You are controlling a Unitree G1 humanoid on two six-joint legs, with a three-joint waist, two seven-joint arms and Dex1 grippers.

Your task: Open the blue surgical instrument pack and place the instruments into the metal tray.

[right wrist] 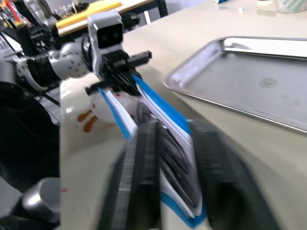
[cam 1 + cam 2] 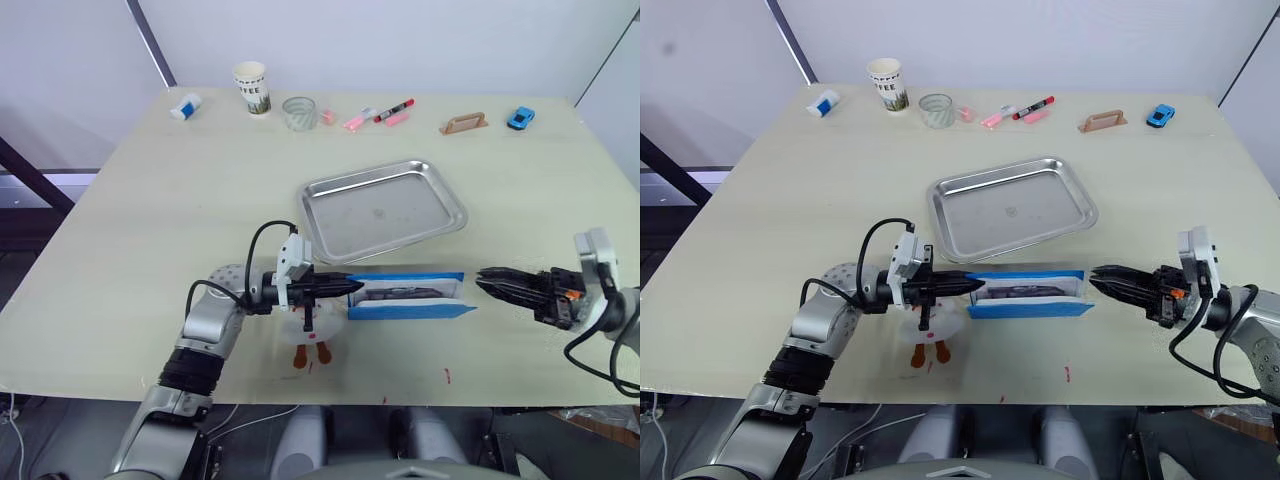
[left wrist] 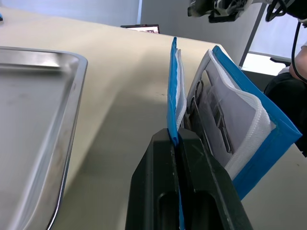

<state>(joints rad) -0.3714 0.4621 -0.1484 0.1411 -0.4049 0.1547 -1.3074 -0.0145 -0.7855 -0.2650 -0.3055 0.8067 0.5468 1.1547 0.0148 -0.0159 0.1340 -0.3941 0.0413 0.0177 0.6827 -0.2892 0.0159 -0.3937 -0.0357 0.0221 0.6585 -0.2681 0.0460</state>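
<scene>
The blue surgical instrument pack lies near the table's front edge, just in front of the metal tray. It stands partly open, with dark instruments showing in its clear lining. My left gripper is at the pack's left end, shut on the edge of its blue flap. At the pack's right end my right gripper is open; in the right wrist view its fingers stand apart on either side of the pack. The tray holds nothing.
A white plush toy lies under my left gripper. Along the far edge stand a paper cup, a glass, markers, a wooden handle, a blue toy car and a small white-blue item.
</scene>
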